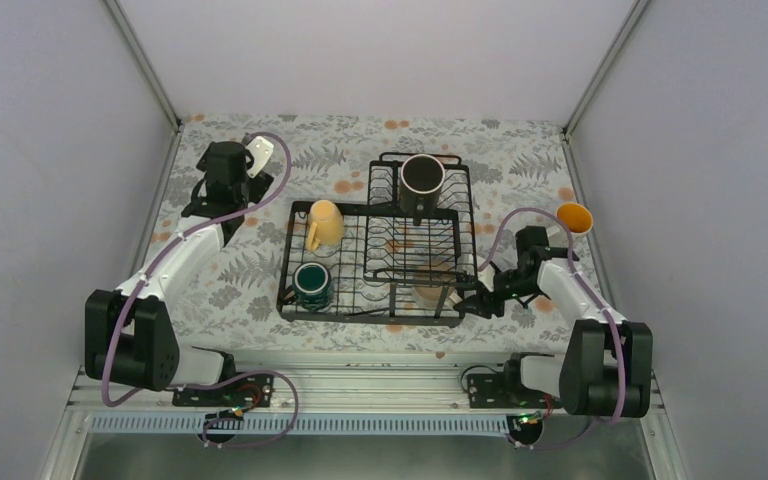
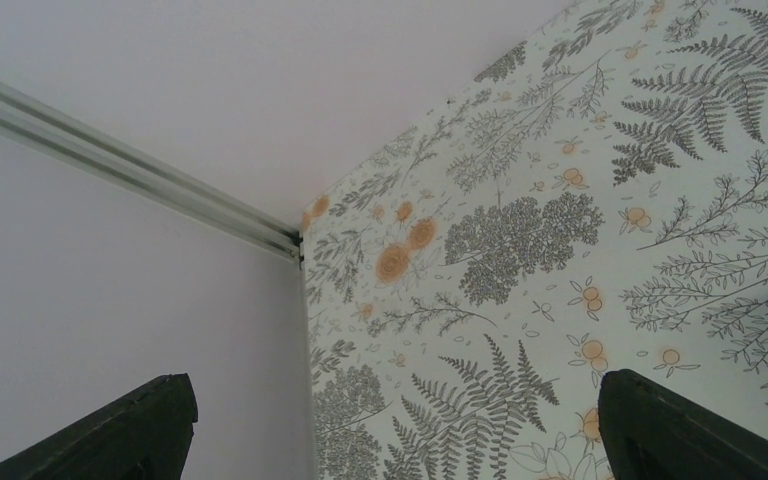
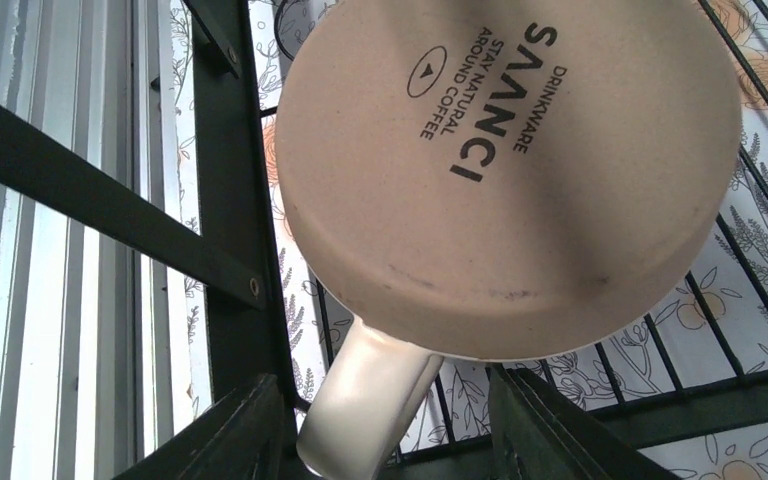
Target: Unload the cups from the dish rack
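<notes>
The right pincer (image 3: 385, 390) is spread, its fingers either side of the handle of the upturned cream-white mug (image 3: 505, 180), which sits in the dish rack's (image 1: 375, 318) near right corner. The left pincer (image 2: 392, 400), also spread, hangs over the bench (image 2: 560, 180) to the far left of the rack.

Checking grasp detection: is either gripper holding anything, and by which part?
Nothing held. The right gripper is open astride the handle of the cream mug, gaps both sides; the left gripper is open, empty.

Rack bars (image 3: 225, 200) crowding cream mug (image 3: 500, 180), bare table (image 1: 250, 292) far left
</notes>
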Controlling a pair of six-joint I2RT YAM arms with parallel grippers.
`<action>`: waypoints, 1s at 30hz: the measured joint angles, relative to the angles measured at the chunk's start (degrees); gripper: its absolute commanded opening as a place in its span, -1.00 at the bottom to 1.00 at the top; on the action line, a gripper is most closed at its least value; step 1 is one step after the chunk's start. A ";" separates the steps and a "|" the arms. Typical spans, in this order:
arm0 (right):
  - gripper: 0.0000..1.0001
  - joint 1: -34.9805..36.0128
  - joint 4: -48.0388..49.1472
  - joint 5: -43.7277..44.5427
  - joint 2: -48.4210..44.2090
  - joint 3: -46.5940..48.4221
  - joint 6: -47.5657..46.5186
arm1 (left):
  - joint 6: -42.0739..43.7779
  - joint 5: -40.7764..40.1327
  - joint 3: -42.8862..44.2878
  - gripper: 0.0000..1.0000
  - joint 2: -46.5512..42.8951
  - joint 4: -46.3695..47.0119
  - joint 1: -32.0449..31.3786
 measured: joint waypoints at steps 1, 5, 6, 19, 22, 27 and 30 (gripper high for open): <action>0.02 0.00 0.26 -0.09 0.00 -0.09 0.09 | 0.00 0.00 0.15 1.00 0.07 -0.04 0.00; -0.13 0.09 1.53 -0.13 0.00 -0.26 0.96 | -0.02 0.00 0.68 1.00 0.35 -0.02 0.00; -0.17 0.11 1.77 -0.13 0.00 -0.26 1.18 | -0.02 0.00 0.72 1.00 0.35 -0.04 0.00; -0.15 1.25 6.71 0.79 -0.50 -1.36 4.39 | 0.00 0.04 0.90 1.00 0.42 -0.13 0.00; -0.29 1.25 8.13 1.25 -0.50 -1.40 4.92 | -0.02 0.04 1.27 1.00 0.52 -0.20 0.00; -0.50 1.29 9.68 1.90 -0.50 -1.40 5.86 | -0.04 0.04 1.77 1.00 0.72 -0.22 0.00; -0.65 1.29 10.21 2.10 -0.50 -1.40 6.10 | -0.04 0.04 1.79 1.00 0.72 -0.22 0.00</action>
